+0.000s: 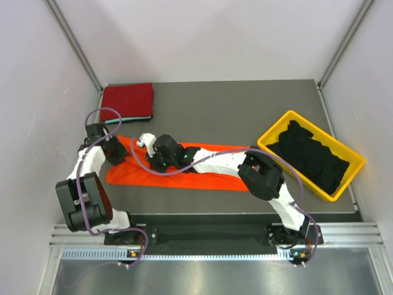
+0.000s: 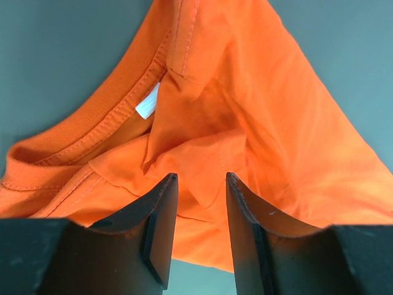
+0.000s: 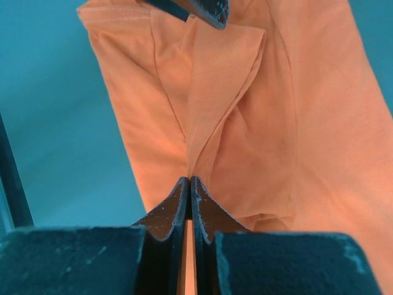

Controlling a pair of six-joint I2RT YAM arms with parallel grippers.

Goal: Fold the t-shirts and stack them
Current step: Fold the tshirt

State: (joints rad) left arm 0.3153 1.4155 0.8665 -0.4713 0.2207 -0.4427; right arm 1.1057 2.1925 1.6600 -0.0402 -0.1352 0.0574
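A bright orange t-shirt (image 1: 212, 172) lies as a long folded strip across the middle of the table. My left gripper (image 1: 116, 152) hovers over its left end, near the collar with its white label (image 2: 147, 103). Its jaws (image 2: 199, 178) stand open, with orange cloth showing under the gap. My right gripper (image 1: 147, 145) is just to the right of it. It (image 3: 190, 179) is shut on a raised ridge of the orange t-shirt (image 3: 215, 110). At the back left lies a folded dark red t-shirt (image 1: 128, 100) with a teal edge (image 1: 120, 120) under it. Black t-shirts (image 1: 310, 153) fill a bin.
The yellow bin (image 1: 270, 136) stands at the right side of the table, beside the right arm's elbow (image 1: 261, 175). One finger of the left gripper (image 3: 206, 11) shows at the top of the right wrist view. White walls close in the table on three sides.
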